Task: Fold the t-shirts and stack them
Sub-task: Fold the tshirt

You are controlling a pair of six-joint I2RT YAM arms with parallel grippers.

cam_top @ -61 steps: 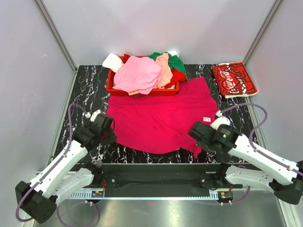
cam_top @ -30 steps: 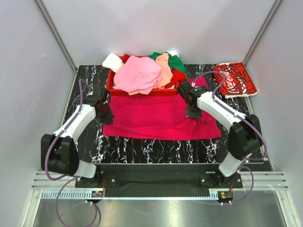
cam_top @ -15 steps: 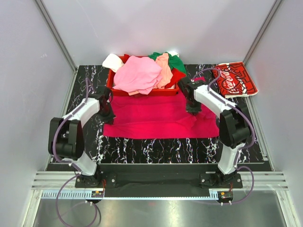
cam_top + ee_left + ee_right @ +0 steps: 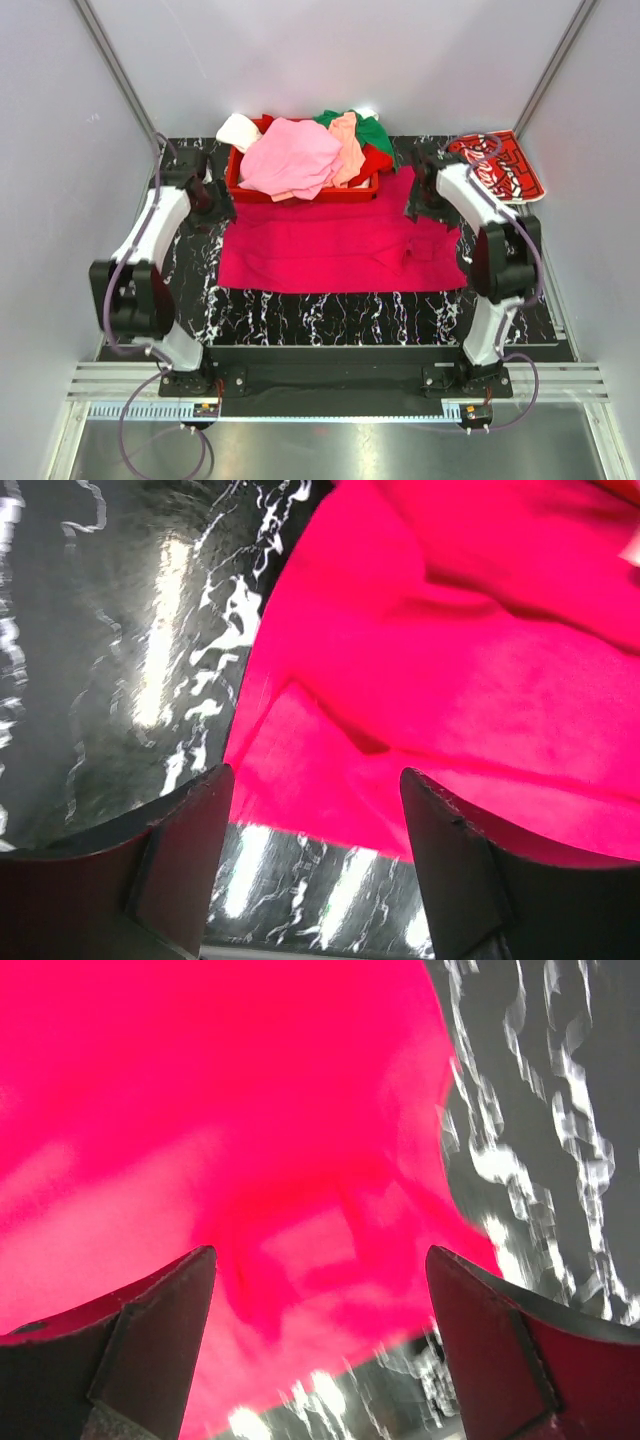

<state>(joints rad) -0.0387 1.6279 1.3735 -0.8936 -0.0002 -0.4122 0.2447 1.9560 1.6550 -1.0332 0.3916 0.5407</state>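
Note:
A magenta t-shirt lies spread across the middle of the table, only a strip along its near edge folded over, its far edge against the basket. My left gripper hovers open off the shirt's back left corner; in the left wrist view its gripper has nothing between the fingers and the magenta cloth lies below. My right gripper stands open over the back right corner; in the right wrist view the gripper is empty above the magenta cloth. A folded red Coca-Cola t-shirt lies at the back right.
A red plastic basket at the back centre holds a heap of tees: pink, peach, green and white. Grey walls close in on both sides. Black marble tabletop shows in front of the shirt.
Both grippers carried the magenta shirt's near hem a short way back, folding over just a strip. They have now opened, let the cloth go and drawn outward toward the back corners.

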